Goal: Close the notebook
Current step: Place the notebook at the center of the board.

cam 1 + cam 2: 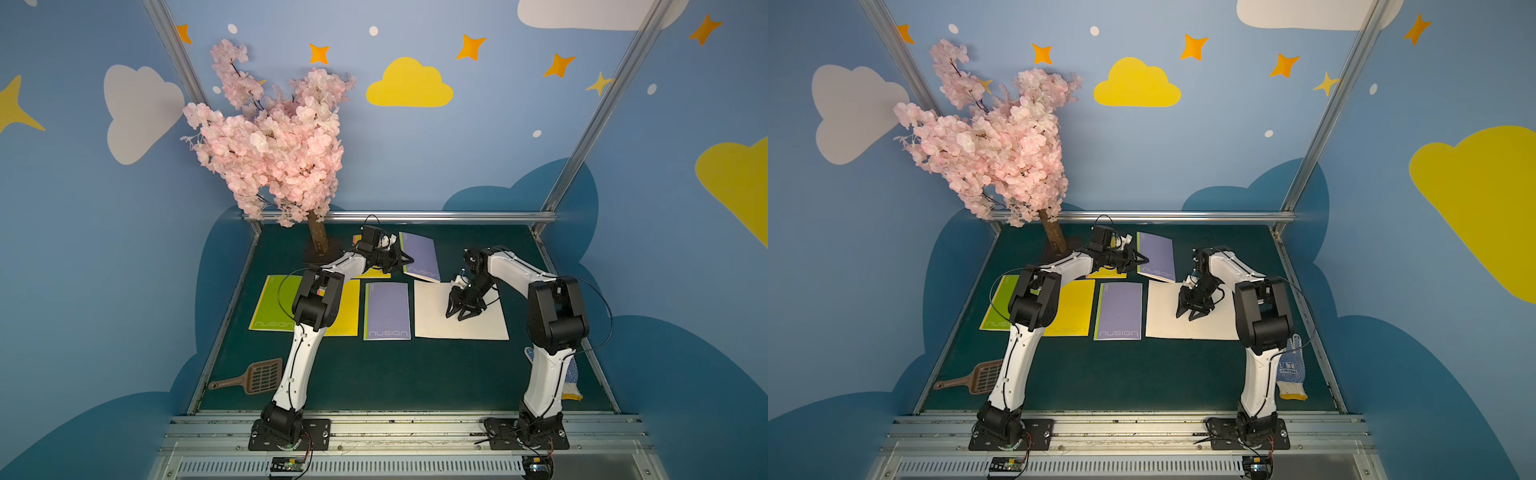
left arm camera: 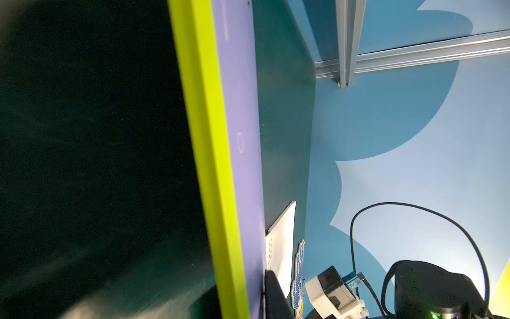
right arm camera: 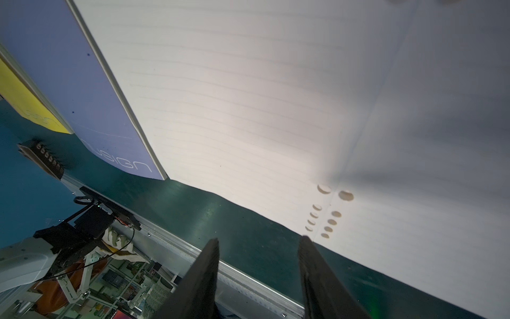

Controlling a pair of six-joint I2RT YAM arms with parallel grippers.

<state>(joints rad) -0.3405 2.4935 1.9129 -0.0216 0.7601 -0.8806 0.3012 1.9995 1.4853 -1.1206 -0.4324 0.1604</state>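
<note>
The brand word "nusign", in pale lettering along the near edge, stands on the closed purple notebook (image 1: 386, 309), the green notebook (image 1: 272, 305) and the rear purple notebook (image 1: 420, 253) — and more faintly on the yellow notebook (image 1: 1077, 303). The blue print on the glove (image 1: 1292, 370) is too small to read.

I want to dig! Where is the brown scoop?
In both top views, the brown slotted plastic scoop lies front-left on the green table, beside the left arm.
</note>
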